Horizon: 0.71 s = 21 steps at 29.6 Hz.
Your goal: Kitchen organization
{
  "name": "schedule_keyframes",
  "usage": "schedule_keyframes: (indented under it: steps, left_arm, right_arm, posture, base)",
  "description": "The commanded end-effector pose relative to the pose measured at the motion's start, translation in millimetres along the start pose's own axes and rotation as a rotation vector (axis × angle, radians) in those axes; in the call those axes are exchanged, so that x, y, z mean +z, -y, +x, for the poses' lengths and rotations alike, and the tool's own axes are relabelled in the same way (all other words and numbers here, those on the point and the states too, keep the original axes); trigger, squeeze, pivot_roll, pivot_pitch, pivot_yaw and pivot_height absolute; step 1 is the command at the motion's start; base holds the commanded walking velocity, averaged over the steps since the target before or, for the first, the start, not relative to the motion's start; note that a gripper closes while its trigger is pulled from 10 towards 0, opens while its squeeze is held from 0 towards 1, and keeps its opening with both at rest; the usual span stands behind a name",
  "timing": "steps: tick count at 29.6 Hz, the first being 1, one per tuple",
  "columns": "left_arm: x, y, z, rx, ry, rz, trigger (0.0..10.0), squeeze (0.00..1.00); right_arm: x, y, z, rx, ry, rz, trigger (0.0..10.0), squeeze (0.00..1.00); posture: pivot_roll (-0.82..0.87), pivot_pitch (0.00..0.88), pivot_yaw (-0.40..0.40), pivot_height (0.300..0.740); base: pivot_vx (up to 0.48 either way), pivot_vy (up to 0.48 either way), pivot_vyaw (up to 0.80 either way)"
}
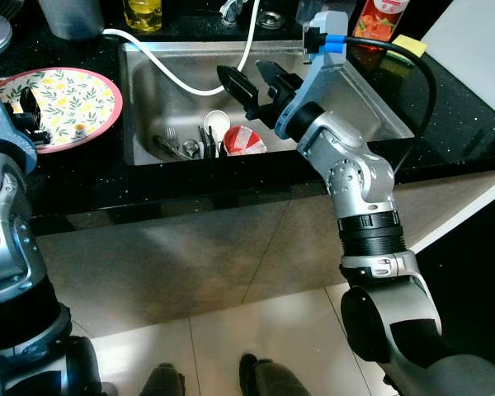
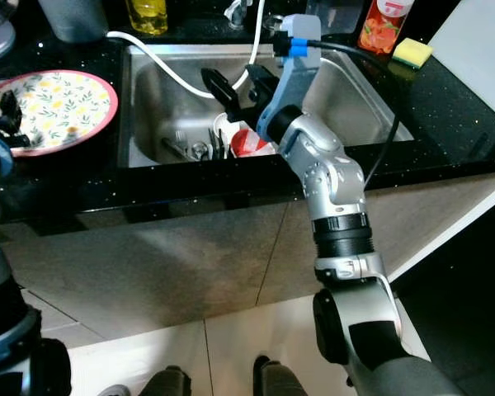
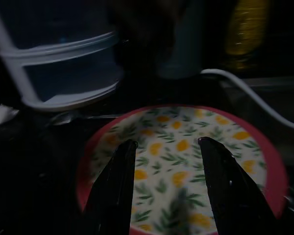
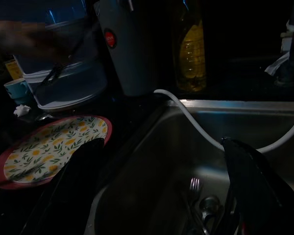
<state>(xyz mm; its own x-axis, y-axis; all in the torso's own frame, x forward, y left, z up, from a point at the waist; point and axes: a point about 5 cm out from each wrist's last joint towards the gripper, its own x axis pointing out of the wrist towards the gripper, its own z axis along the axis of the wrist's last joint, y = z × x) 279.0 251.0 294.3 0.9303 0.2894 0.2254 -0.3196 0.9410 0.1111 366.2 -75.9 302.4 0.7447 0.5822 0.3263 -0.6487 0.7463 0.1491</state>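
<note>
Steel sink [image 1: 371, 103] sat under my right gripper [image 1: 252, 80], fingers spread wide. I needed to go down slowly onto the red cup [image 1: 244, 142].

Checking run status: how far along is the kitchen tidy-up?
Early. Nothing looks put away: cutlery and a red-and-white container lie in the sink. In hand: nothing; the right gripper hangs open above the sink, the left gripper open over the floral plate on the counter. Left: everything.
</note>
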Motion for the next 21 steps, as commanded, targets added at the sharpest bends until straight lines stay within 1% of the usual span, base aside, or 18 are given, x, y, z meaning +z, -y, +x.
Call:
schedule_keyframes:
  steps: [1,6,7,9,12,13,14,15,18,19,21]
  left_arm:
    - [5,6.3,-0.5,-0.044,0.051,-0.002,10.0,0.00]
    - [11,7.5,2.5,-0.039,0.077,-0.006,10.0,0.00]
    - [12,6.5,1.4,-0.033,0.084,0.002,10.0,0.00]
    - [6,0.4,-3.4,-0.009,0.067,0.002,10.0,0.00]
    - [0,-0.2,-3.9,0.003,0.046,0.004,10.0,0.00]
    - [0,-0.2,-3.9,0.003,0.046,0.004,10.0,0.00]
    - [0,-0.2,-3.3,0.007,0.048,0.002,10.0,0.00]
    - [3,-0.7,-3.3,0.014,0.064,0.000,10.0,0.00]
    - [4,-1.0,-3.7,0.016,0.073,0.000,10.0,0.00]
    - [5,-2.9,-6.2,0.026,0.080,0.008,10.0,0.00]
    - [4,-5.0,-8.2,0.029,0.074,0.017,10.0,0.00]
  right_arm:
    - [7,1.4,-0.4,-0.009,0.037,-0.027,10.0,0.00]
    - [4,3.9,-0.5,-0.022,0.035,-0.020,10.0,0.00]
    - [3,1.5,0.2,-0.009,0.031,-0.029,10.0,0.00]
    - [3,-6.5,3.3,0.027,0.040,-0.046,10.0,0.00]
    - [5,-5.6,4.3,0.017,0.051,-0.039,10.0,0.00]
    - [5,-5.6,4.3,0.017,0.051,-0.039,10.0,0.00]
    - [5,-5.5,5.0,0.012,0.049,-0.033,10.0,0.00]
    - [3,-7.2,6.3,0.018,0.045,-0.027,10.0,0.00]
    - [2,-8.3,6.6,0.025,0.043,-0.026,10.0,0.00]
    - [1,-9.5,8.0,0.034,0.042,-0.029,10.0,0.00]
    - [2,-9.0,9.4,0.030,0.053,-0.026,10.0,0.00]
  posture:
    - [0.21,0.039,-0.056,0.740]
    - [0.23,0.050,-0.067,0.740]
    - [0.24,0.047,-0.064,0.740]
    - [0.23,0.038,-0.055,0.740]
    - [0.23,0.057,-0.061,0.740]
    - [0.23,0.057,-0.061,0.740]
    - [0.24,0.062,-0.078,0.740]
    - [0.25,0.057,-0.081,0.740]
    - [0.25,0.057,-0.081,0.740]
    - [0.27,0.030,-0.077,0.740]
    - [0.26,0.040,-0.065,0.740]
  base:
    - [0.000,0.000,0.00]
    - [0.000,0.000,0.00]
    - [0.000,0.000,0.00]
    - [0.000,0.000,0.00]
    - [0.000,0.000,0.00]
    - [0.000,0.000,0.00]
    - [0.000,0.000,0.00]
    - [0.000,0.000,0.00]
    - [0.000,0.000,0.00]
    - [0.000,0.000,0.00]
    - [0.000,0.000,0.00]
